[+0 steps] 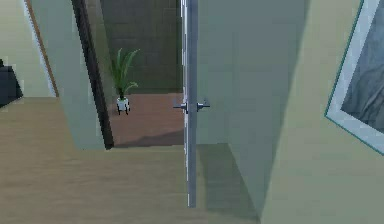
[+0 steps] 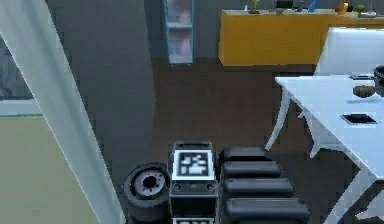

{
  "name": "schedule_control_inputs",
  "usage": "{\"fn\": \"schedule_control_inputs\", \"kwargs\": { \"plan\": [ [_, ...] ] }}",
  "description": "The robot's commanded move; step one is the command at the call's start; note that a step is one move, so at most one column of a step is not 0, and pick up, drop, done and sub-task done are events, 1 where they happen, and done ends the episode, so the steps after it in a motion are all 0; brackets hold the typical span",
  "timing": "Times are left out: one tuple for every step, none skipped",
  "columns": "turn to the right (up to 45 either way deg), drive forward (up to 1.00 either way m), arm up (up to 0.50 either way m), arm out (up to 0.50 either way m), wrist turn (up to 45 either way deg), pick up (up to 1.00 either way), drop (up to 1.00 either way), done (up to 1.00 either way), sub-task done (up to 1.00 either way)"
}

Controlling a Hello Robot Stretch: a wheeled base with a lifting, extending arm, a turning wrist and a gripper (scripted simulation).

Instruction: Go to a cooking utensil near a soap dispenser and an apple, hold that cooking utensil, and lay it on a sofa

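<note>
Cannot tell whether gripper (image 2: 150,190) holds anything, or how wide. Seen: one door (image 1: 188,60), one potted plant (image 1: 124,75), one white table (image 2: 320,105).

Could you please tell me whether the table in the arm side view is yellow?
No, the table is white; the yellow thing is the long cabinet against the far wall.

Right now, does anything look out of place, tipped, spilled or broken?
Nothing stands out. The door stands open, edge toward the camera. The plant beyond it is upright in its pot. The few things on the table lie flat, with nothing spilled.
</note>
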Motion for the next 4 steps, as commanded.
{"fn": "schedule_control_inputs", "kwargs": {
  "plan": [
    [6.0,0.00,0.00,0.00,0.0,0.00,0.00,0.00,0.00],
    [0.0,0.35,0.00,0.00,0.0,0.00,0.00,0.00,0.00],
    [-42.0,0.00,0.00,0.00,0.0,0.00,0.00,0.00,0.00],
    [0.0,0.50,0.00,0.00,0.0,0.00,0.00,0.00,0.00]
  ]
}}
